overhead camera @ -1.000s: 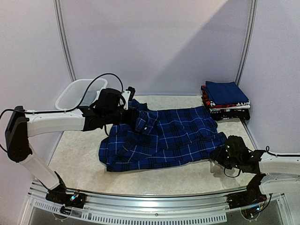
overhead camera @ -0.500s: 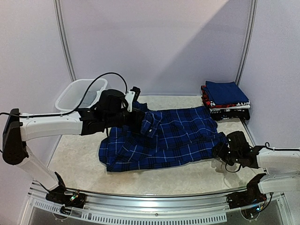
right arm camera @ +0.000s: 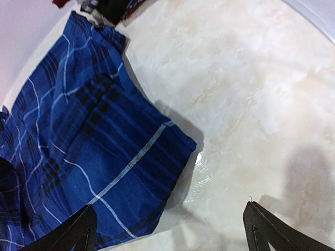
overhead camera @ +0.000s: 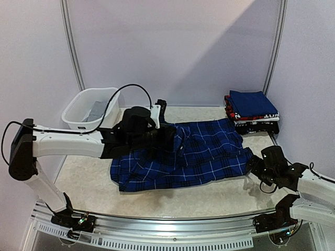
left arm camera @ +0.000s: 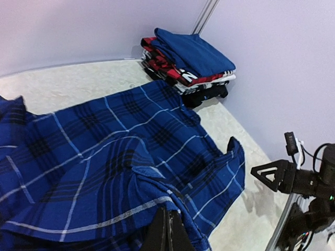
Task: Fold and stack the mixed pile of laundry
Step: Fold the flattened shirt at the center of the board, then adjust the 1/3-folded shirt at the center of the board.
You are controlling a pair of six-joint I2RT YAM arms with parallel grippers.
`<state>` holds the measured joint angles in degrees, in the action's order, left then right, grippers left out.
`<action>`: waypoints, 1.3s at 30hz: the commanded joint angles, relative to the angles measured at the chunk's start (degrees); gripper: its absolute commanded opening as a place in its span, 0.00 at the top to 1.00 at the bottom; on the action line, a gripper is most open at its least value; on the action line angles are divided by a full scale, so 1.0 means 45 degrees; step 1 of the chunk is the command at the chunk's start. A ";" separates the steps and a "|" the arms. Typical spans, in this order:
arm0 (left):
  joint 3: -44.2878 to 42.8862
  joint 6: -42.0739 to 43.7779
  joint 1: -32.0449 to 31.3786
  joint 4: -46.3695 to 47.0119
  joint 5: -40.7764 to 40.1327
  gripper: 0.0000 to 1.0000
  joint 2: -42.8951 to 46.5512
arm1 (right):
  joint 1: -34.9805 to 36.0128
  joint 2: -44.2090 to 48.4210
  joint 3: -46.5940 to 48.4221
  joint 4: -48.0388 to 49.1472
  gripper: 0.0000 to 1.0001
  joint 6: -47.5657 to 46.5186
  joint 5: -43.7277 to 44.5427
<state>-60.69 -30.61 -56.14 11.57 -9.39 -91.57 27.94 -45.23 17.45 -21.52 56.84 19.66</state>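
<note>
A dark blue plaid shirt (overhead camera: 193, 151) lies spread across the middle of the table. My left gripper (overhead camera: 175, 142) is shut on a fold of the plaid shirt (left arm camera: 131, 178) and holds it lifted over the shirt's middle; its fingers (left arm camera: 168, 232) are pressed together on the cloth. My right gripper (overhead camera: 255, 166) is open and empty, just past the shirt's right corner (right arm camera: 157, 151), with bare table between its fingertips (right arm camera: 78, 230). A grey garment (overhead camera: 97, 110) lies in the white basket. No white shirt shows.
A white slotted basket (overhead camera: 78, 112) stands at the back left. A stack of folded clothes (overhead camera: 251, 111) with a plain blue piece on top sits at the back right corner, also in the left wrist view (left arm camera: 188, 57). Walls close in on three sides.
My left gripper has carried the held fold of the shirt to the right, over the shirt's middle. My right gripper has drawn back to the right, away from the shirt's corner.
</note>
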 commanded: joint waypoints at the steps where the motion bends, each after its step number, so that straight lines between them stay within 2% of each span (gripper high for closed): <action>1: -0.0432 -0.1747 -0.0466 0.2710 -0.0342 1.00 -0.1791 | -0.0072 0.1666 0.0185 -0.1914 0.01 0.0258 0.0905; 6: -0.1497 -0.3256 -0.0898 0.4503 0.0607 0.99 -0.3987 | -0.0061 0.3264 0.0099 -0.2350 0.01 0.0159 0.0705; 8: -0.1714 -0.3181 -0.1163 0.4561 0.0860 0.83 -0.4359 | -0.0071 0.3692 0.0191 -0.2382 0.01 -0.0103 0.0399; 10: -0.1505 -0.2719 -0.1412 0.4459 0.0736 0.50 -0.4205 | -0.0072 0.3814 0.0294 -0.2075 0.01 -0.0457 -0.0170; 12: -0.0770 -0.2185 -0.1596 0.4414 -0.0111 0.28 -0.3507 | -0.0059 0.3740 0.0278 -0.1260 0.02 -0.1151 -0.1239; 14: 0.0200 -0.1539 -0.1663 0.4439 -0.1150 0.22 -0.2594 | -0.0063 0.3384 0.0192 -0.0088 0.03 -0.1745 -0.2506; 17: 0.1329 -0.0468 -0.1665 0.4206 -0.2689 0.22 -0.1282 | -0.0053 0.2150 0.0342 0.1356 0.05 -0.2403 -0.3914; 21: 0.1869 0.0554 -0.1583 0.2616 -0.4010 0.27 -0.0379 | 0.0366 0.0193 0.0931 0.2663 0.06 -0.3240 -0.5079; 24: 0.2360 0.0794 -0.1496 0.2124 -0.4036 0.31 -0.0115 | 0.1419 -0.1015 0.1666 0.3172 0.06 -0.3730 -0.4751; 28: 0.3132 0.0953 -0.1417 0.1855 -0.3877 0.44 0.0415 | 0.2557 -0.2579 0.2675 0.3730 0.07 -0.4415 -0.4434; 34: 0.4123 0.0563 -0.1019 0.1530 -0.2763 0.58 0.0621 | 0.2794 -0.5589 0.4249 0.4082 0.09 -0.5318 -0.4432; 39: 0.4624 0.0120 -0.0472 0.1833 -0.1930 0.71 0.0017 | 0.2813 -0.7571 0.5434 0.4202 0.19 -0.5632 -0.4437</action>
<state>-42.00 -28.62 -60.73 19.77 -21.96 -89.86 40.25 -74.06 38.17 -3.70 34.20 -0.36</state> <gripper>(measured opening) 0.335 0.843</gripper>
